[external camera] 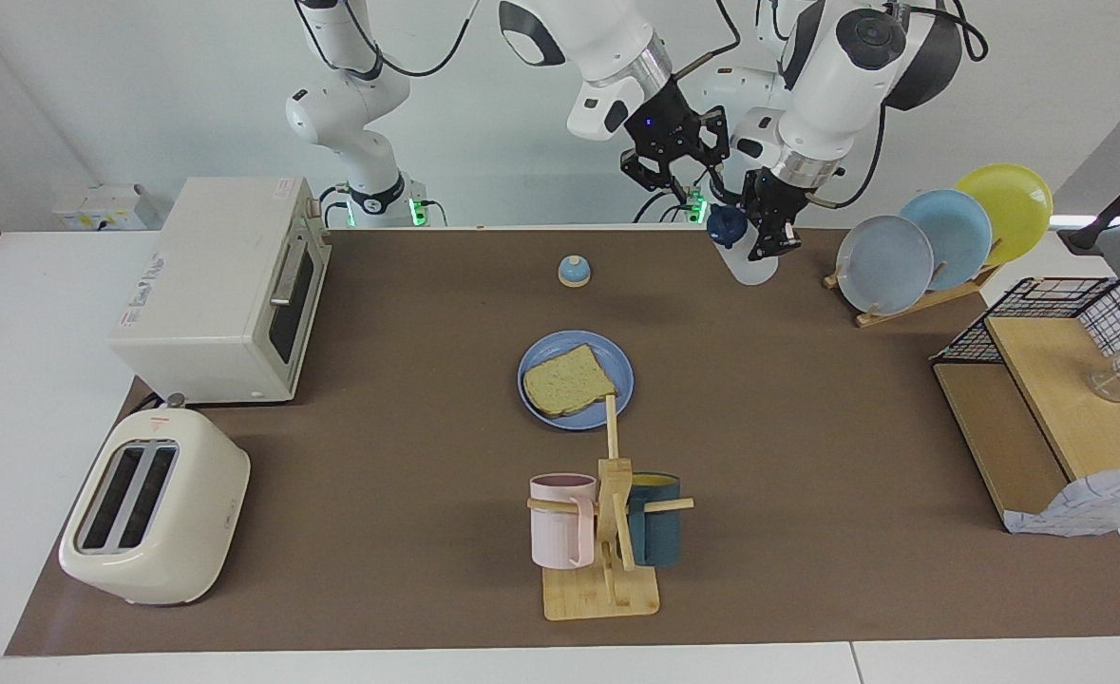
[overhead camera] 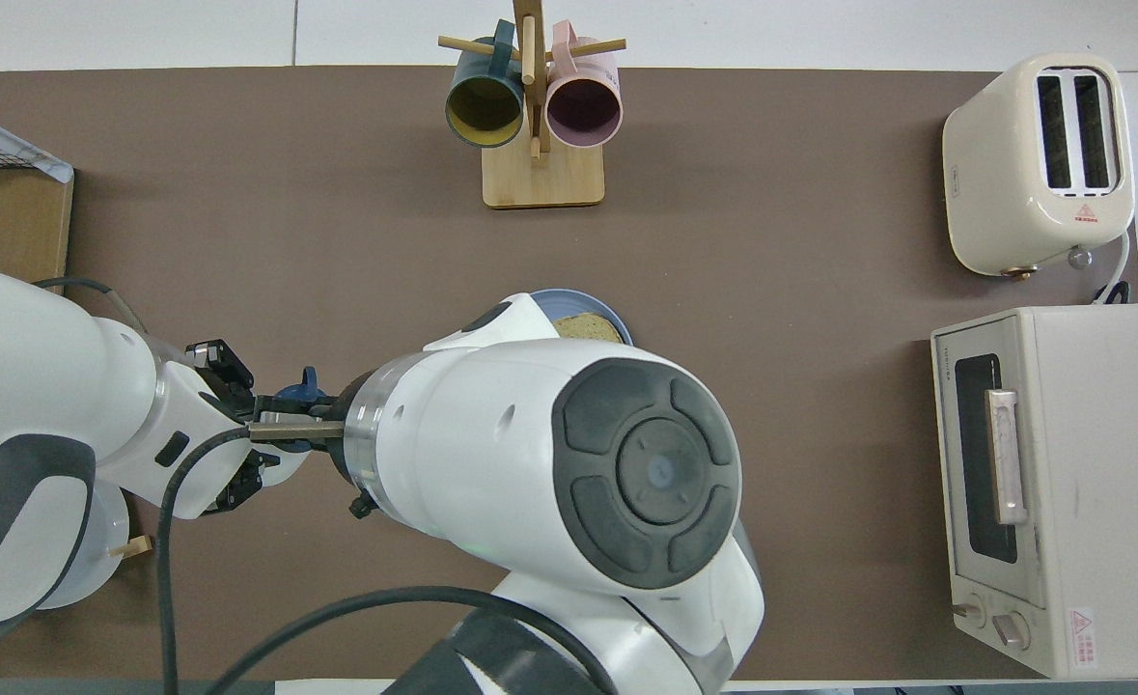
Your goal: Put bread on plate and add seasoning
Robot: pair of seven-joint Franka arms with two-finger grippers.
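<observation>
The bread (external camera: pixel 567 381) lies flat on the blue plate (external camera: pixel 621 366) in the middle of the mat; in the overhead view only the plate's rim (overhead camera: pixel 583 301) and a strip of bread (overhead camera: pixel 590 329) show past the right arm. My left gripper (external camera: pixel 770 231) is shut on the seasoning (external camera: pixel 751 266), holding the whitish bottle tilted above the mat beside the plate rack, its navy cap (external camera: pixel 726 226) toward the right arm's end. My right gripper (external camera: pixel 685 176) hangs open and empty just above that cap. From overhead the cap (overhead camera: pixel 300 391) peeks out between both wrists.
A small blue-and-tan bell (external camera: pixel 574 271) sits nearer the robots than the plate. A toaster oven (external camera: pixel 227 285) and a toaster (external camera: pixel 156 518) stand at the right arm's end. A mug rack (external camera: pixel 607 532) stands farther out. A plate rack (external camera: pixel 939 237) and a wire basket (external camera: pixel 1053 380) stand at the left arm's end.
</observation>
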